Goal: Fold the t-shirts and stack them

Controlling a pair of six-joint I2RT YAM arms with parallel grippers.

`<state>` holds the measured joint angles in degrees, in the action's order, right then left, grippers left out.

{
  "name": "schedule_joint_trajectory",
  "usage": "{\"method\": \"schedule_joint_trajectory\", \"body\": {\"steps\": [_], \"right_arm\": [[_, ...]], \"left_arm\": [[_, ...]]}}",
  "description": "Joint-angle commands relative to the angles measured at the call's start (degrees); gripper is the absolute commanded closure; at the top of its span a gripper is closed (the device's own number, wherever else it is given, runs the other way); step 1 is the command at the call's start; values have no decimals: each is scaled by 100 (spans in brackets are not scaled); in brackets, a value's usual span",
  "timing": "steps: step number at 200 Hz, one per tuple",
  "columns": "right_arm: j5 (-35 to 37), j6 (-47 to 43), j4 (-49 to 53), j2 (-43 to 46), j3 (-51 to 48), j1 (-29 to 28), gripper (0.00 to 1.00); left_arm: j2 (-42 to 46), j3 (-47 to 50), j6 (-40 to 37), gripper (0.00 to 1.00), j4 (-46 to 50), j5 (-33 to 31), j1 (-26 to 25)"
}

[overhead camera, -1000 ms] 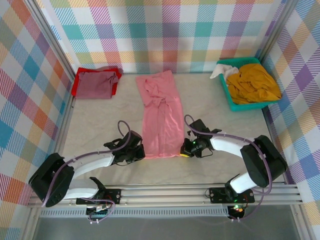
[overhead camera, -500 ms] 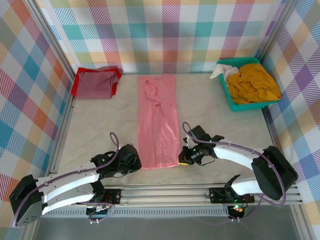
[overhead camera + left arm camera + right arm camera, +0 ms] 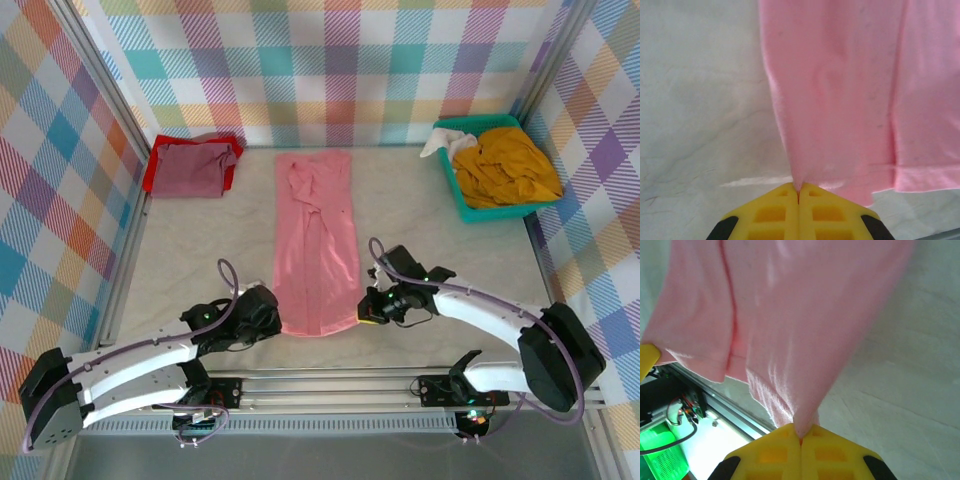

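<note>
We find the pink tee (image 3: 315,250) lying on the counter (image 3: 200,250) as a long, narrow strip folded lengthwise, running from the back wall toward the arm bases at about mid-width. The left arm (image 3: 150,360) and the right arm (image 3: 480,305) both reach low and inward to the near hem, one at each corner. The left jaws are clenched on the near left corner. In the left wrist view the yellow pads (image 3: 772,215) meet with no gap, and the tee (image 3: 840,90) fans out from the seam between them. The right jaws are clenched on the near right corner. In the right wrist view the pads (image 3: 772,455) are pressed together in the same way, and the tee (image 3: 790,315) is drawn taut from the pinch. A maroon tee (image 3: 192,168) lies folded on a red tee (image 3: 150,180) in the back left corner, well apart from the pink tee. A mustard tee (image 3: 505,165) lies crumpled in the teal basket (image 3: 465,207) at the back right corner. A white cloth (image 3: 436,145) rests at the basket's rear left corner.
</note>
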<state>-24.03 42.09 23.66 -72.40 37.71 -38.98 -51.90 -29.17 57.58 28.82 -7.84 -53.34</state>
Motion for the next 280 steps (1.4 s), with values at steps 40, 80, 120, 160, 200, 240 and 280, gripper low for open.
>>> {"method": "schedule_joint_trajectory", "body": {"steps": [40, 80, 120, 160, 200, 240, 280], "right_arm": [[302, -360, 235, -653, 1157, 462, 100], [347, -610, 220, -1416, 2011, 881, 100], [301, -955, 126, -2214, 2793, 1237, 100], [224, -1099, 139, -2941, 3573, 1383, 100], [221, -1062, 148, -3318, 3974, 1505, 100], [234, -1023, 133, -3596, 4205, 1662, 100], [250, -982, 242, -4080, 4818, 1807, 99]], "left_arm": [[-544, -637, -800, 100, -487, 210, 1242], [-1652, -1460, -1569, 100, -988, 399, 1968], [-2697, -2299, -2253, 100, -1239, 537, 2627], [-3664, -3042, -2705, 100, -1424, 728, 2986], [-4273, -3464, -2883, 100, -1485, 784, 3110], [-4715, -3725, -2947, 100, -1517, 722, 3198], [-5419, -4364, -3083, 100, -1533, 724, 3348]]}}
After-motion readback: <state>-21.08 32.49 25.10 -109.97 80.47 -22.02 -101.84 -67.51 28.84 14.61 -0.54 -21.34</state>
